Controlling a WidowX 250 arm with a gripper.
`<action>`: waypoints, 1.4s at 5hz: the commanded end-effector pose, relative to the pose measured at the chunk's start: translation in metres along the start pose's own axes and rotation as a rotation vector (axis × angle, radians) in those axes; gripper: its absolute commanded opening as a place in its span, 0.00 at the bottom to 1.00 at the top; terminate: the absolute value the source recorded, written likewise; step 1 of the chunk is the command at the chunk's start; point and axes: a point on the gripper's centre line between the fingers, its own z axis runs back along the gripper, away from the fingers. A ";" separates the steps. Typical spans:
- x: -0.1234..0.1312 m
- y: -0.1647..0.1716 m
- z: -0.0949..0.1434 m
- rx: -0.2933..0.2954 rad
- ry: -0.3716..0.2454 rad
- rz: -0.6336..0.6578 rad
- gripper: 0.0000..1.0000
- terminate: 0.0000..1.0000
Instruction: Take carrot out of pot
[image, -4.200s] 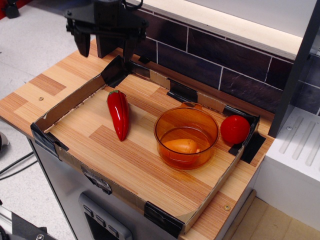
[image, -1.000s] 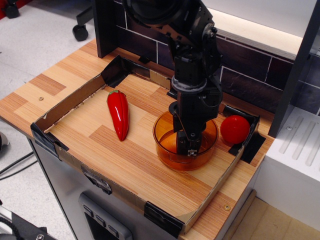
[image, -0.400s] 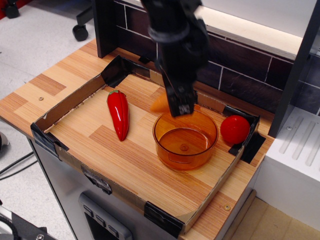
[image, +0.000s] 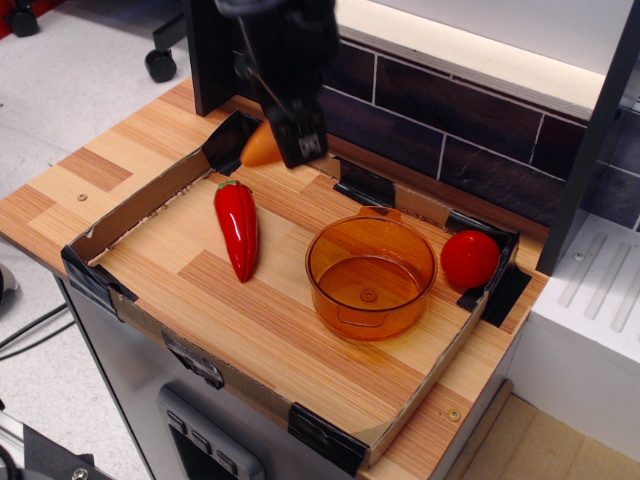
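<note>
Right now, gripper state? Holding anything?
Gripper: closed on the carrot, held up over the tray's back-left corner, clear of the pot.

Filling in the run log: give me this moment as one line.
hand shut on carrot, held in air over tray's back-left | pot empty | red pepper left of pot | tomato right of pot
</note>
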 end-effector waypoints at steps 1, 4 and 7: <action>-0.006 0.033 -0.016 0.102 -0.006 0.086 0.00 0.00; 0.002 0.044 -0.069 0.084 0.047 0.196 0.00 0.00; 0.001 0.031 -0.078 0.096 0.033 0.238 1.00 0.00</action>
